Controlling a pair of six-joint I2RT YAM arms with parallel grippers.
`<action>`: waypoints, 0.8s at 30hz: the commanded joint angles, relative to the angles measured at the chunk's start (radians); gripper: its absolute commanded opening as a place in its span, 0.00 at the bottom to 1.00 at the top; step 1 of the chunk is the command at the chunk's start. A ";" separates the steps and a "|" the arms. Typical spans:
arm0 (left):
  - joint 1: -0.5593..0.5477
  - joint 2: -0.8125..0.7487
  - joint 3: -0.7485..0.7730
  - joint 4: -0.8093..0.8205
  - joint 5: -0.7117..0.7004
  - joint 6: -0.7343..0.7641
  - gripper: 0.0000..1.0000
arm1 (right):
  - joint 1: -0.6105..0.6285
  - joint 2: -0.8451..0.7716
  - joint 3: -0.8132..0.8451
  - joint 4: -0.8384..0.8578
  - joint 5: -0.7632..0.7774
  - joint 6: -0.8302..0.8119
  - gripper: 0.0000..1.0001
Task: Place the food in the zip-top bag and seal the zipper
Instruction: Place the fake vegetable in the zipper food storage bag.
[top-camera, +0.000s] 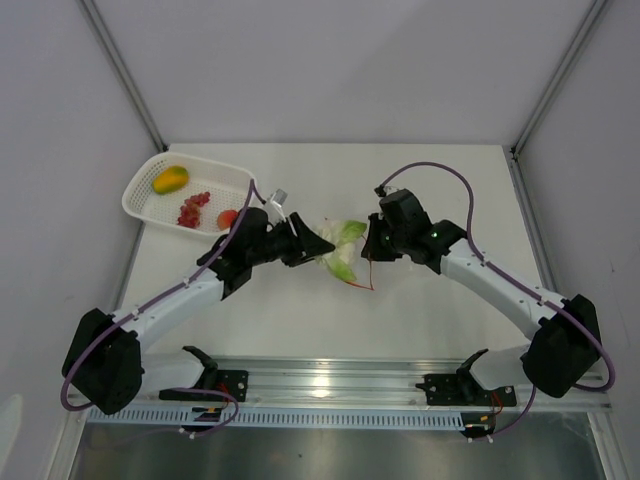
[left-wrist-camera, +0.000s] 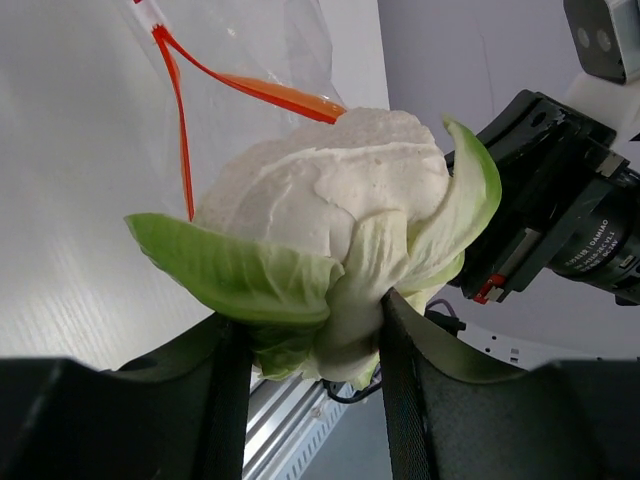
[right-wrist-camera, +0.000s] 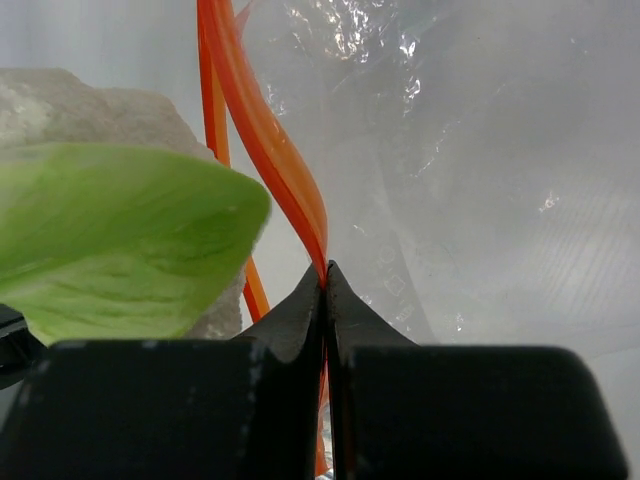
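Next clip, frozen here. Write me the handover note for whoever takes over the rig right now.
Left gripper: shut on the cauliflower, gripping its base.
Right gripper: shut on the zipper, holding up the mouth of the bag.
Cauliflower is at the bag's mouth, not clearly inside. Mango, grape bunch and round fruit lie in the basket.
Done: nothing surely bagged. Left: bag all four, seal the zipper.

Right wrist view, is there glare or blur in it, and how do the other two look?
Right wrist view: glare sparkles on the clear bag near the top, and the right pincer pinching the zipper strip is dark and soft. Left wrist view: the cauliflower is sharp and evenly lit, the left pincer shadowed. Top view: soft light, a bright reflection on the metal rail.
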 joint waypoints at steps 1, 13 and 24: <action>-0.022 0.011 0.089 -0.047 0.007 -0.006 0.01 | 0.007 -0.058 -0.001 0.037 -0.026 0.046 0.00; -0.083 0.037 0.063 -0.037 -0.101 -0.057 0.00 | 0.007 -0.080 -0.021 0.134 -0.148 0.183 0.00; -0.149 0.114 0.160 -0.361 -0.281 -0.038 0.01 | 0.003 -0.127 -0.015 0.177 -0.115 0.310 0.00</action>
